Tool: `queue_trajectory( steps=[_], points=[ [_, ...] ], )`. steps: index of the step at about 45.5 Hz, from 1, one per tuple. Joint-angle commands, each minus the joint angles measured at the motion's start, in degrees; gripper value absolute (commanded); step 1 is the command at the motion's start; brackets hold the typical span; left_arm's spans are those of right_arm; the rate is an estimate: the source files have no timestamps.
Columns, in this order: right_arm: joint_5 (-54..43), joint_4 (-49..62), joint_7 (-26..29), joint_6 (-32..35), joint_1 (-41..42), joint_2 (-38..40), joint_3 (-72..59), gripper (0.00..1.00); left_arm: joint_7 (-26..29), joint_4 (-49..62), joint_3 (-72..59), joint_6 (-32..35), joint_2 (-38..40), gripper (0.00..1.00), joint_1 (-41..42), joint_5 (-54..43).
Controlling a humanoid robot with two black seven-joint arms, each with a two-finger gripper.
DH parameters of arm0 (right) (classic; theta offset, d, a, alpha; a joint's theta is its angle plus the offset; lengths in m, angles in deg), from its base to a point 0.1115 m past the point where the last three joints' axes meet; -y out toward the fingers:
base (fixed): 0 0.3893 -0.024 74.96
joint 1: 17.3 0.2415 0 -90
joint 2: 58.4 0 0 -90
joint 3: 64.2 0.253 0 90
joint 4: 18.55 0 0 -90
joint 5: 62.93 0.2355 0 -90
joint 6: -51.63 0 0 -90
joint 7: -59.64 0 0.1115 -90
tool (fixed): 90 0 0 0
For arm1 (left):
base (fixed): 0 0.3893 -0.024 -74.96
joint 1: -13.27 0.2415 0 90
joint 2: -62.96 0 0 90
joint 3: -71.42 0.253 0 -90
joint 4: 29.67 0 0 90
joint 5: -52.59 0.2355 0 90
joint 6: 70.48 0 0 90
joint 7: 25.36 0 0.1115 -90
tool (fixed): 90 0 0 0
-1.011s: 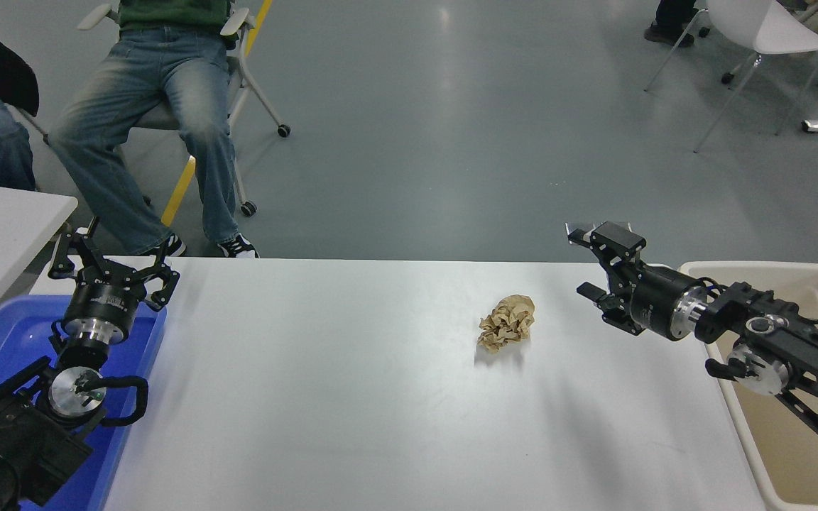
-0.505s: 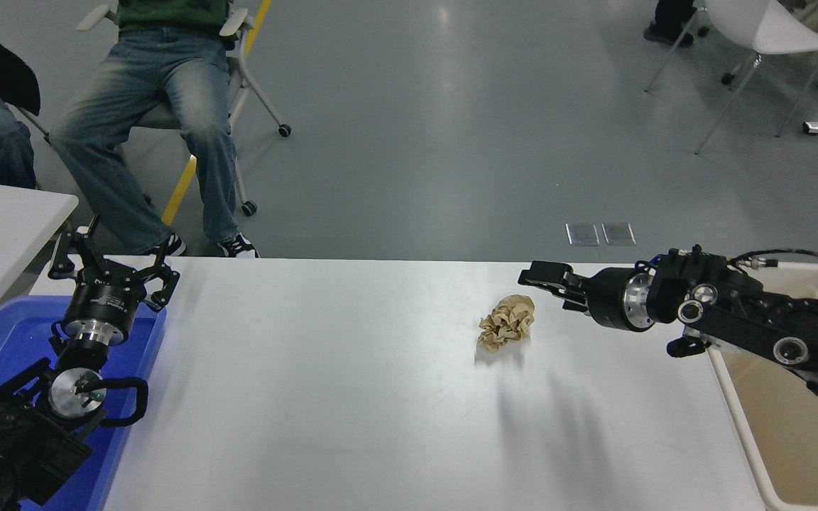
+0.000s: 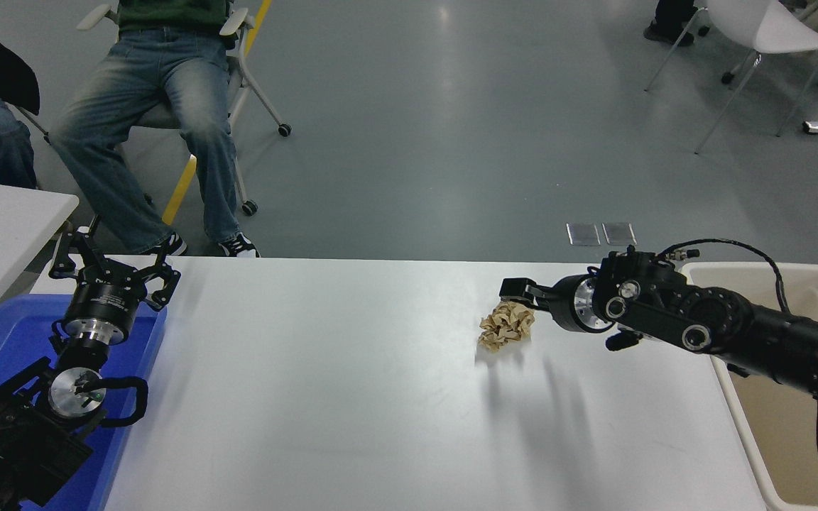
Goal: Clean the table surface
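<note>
Surface point(image 3: 352, 397): crumpled brown paper point(image 3: 506, 325) right of centre; right hand point(image 3: 519, 292) at its upper edge (finger spread indiscernible); left hand point(image 3: 112, 270) spread, lower left.

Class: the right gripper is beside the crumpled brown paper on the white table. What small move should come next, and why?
Probably lower the right gripper around the crumpled paper and close: its tip overlaps the wad's far edge, the paper lies loose on the table surface, and the beige bin waits alongside.
</note>
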Motion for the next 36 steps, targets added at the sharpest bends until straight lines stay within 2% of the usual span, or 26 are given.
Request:
queue_trajectory(
  steps=[1, 16, 23, 36],
  points=[
    [5.38, 2.99, 8.66, 0.09, 1.61, -4.48, -0.56, 1.0, 0.0, 0.0, 0.0, -0.03, 0.0, 1.0, 0.0, -0.04],
    [7.85, 10.8, 7.35, 1.4, 3.46, -13.19, -2.84, 1.0, 0.0, 0.0, 0.0, -0.03, 0.0, 1.0, 0.0, 0.05],
    [7.41, 17.66, 4.18, 2.63, 2.93, -13.19, -6.09, 1.0, 0.0, 0.0, 0.0, -0.03, 0.0, 1.0, 0.0, -0.04],
    [8.02, 20.48, 3.92, 2.55, 2.93, -13.19, -8.12, 1.0, 0.0, 0.0, 0.0, -0.03, 0.0, 1.0, 0.0, 0.05]
  ],
)
